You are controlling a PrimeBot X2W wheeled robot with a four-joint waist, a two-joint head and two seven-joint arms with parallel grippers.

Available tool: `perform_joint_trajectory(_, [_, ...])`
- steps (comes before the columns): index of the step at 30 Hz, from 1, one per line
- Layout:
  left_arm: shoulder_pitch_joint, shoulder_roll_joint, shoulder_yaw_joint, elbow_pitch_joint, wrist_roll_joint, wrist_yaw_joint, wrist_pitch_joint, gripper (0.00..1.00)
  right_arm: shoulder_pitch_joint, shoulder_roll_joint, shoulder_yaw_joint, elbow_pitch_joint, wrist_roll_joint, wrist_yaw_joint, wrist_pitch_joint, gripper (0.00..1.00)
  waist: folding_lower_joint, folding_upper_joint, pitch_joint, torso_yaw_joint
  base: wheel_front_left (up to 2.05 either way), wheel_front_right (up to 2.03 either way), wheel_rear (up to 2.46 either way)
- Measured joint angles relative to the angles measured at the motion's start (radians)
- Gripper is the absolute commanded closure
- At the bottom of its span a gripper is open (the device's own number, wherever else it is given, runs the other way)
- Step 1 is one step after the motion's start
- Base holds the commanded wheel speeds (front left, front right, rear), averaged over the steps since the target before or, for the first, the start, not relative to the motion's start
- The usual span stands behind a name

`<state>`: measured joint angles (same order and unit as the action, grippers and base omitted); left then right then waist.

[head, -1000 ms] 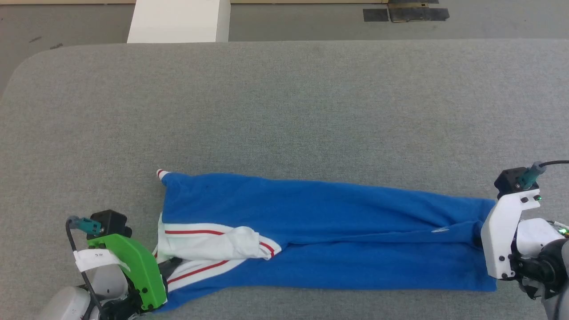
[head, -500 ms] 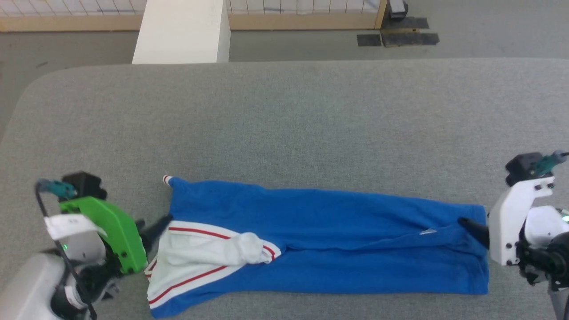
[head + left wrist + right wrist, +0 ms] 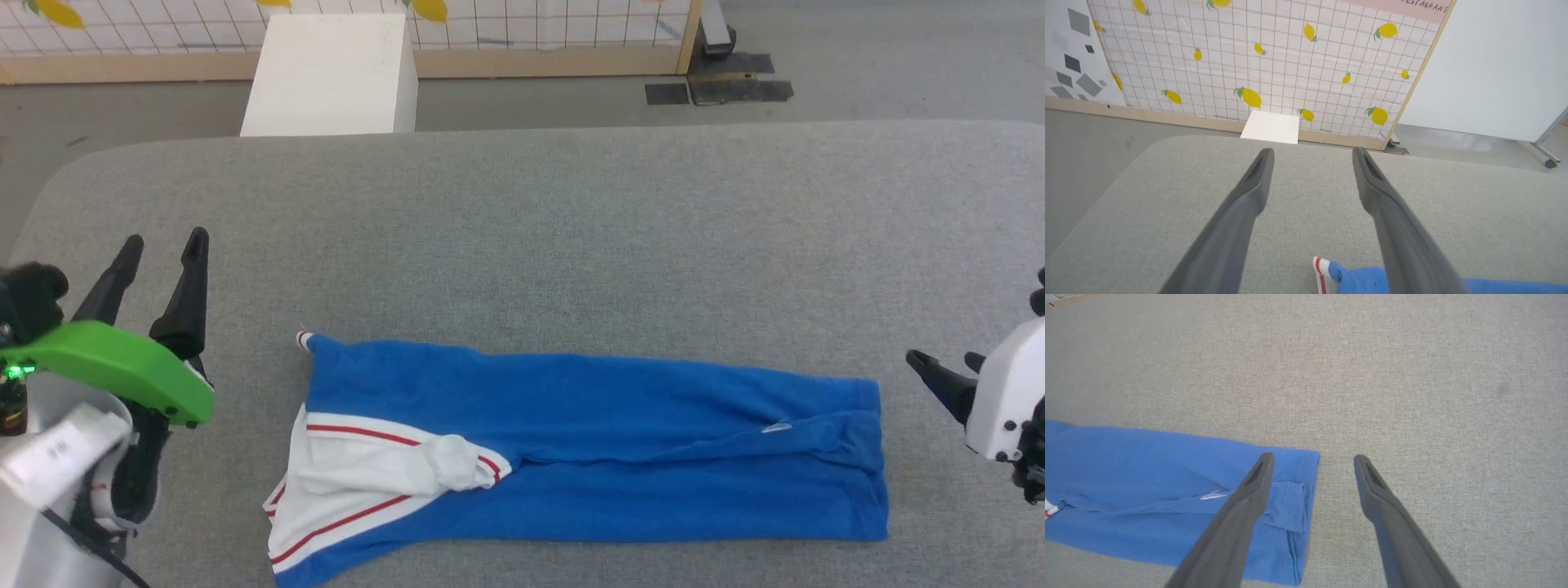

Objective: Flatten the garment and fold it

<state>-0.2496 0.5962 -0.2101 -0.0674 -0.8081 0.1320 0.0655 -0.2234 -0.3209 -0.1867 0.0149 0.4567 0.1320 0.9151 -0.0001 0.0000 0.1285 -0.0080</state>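
The jersey T-shirt (image 3: 588, 441) lies on the near side of the grey fabric-covered table (image 3: 571, 229) as a long blue band, seemingly folded lengthwise, white sleeve at its left end. The left gripper (image 3: 163, 238) and right gripper (image 3: 941, 357) flank it, jaws apart and empty, clear for the next fold. Beyond stand a lemon-print grid panel (image 3: 1249, 61) and a white box (image 3: 331, 73)

1. Royal blue is being shown by the garment (image 3: 620, 457), white with red stripes at its eight o'clock end.
2. Flecked mid-grey is being presented by the table (image 3: 571, 229).
3. Dark grey is being shown by the fingers of the left gripper (image 3: 163, 239) and right gripper (image 3: 1313, 456); a green cover (image 3: 114, 367) is being carried on the left, a white cover (image 3: 1008, 400) on the right.
4. At twelve o'clock, yellow lemons with green leaves are being displayed on a white grid panel (image 3: 1274, 61).
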Motion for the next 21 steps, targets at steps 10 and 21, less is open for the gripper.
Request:
perform_joint_trajectory(10, [0.008, -0.073, -0.029, 0.087, 0.16, -0.018, -0.284, 0.0, 0.044, -0.007, -0.009, 0.074, -0.011, 0.0, 0.05, 0.0, 0.0, 0.0, 0.06, 0.013, 0.0, 0.0, 0.0])
perform_joint_trajectory(21, [0.016, -0.125, -0.017, 0.122, 0.22, -0.027, -0.318, 0.0, 0.051, -0.02, 0.12, 0.125, 0.043, 0.0, 0.055, 0.0, 0.0, 0.0, 0.116, 0.018, 0.0, 0.0, 0.0])
